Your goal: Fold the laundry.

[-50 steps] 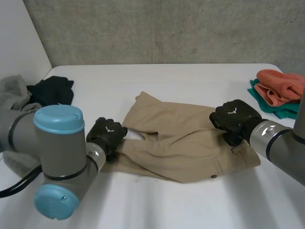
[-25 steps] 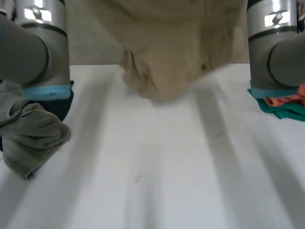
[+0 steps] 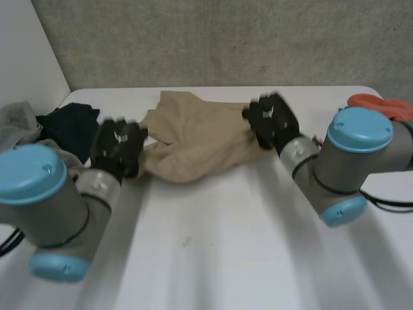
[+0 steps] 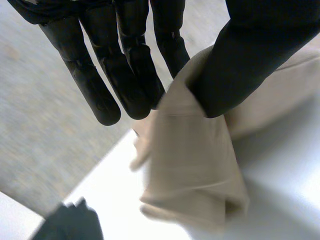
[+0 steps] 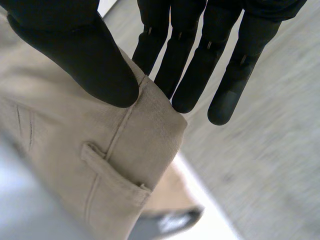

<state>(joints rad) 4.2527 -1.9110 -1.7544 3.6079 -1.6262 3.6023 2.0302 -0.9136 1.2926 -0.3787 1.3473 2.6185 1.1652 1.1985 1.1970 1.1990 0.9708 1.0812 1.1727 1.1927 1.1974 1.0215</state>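
Two hands are on the tan trousers [image 3: 193,132] in the head view: left hand [image 3: 118,147] at one end, right hand [image 3: 271,119] at the other, with the cloth bunched between them over the tabletop [image 3: 213,245]. Left wrist view: thumb and straight fingers pinch a folded edge of the cloth. Right wrist view: thumb and fingers pinch its waist edge.

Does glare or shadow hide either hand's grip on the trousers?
No. Head view: even light, no glare on the table. Left wrist view: left hand pinches the trousers, clearly lit. Right wrist view: right hand pinches their waistband, likewise.
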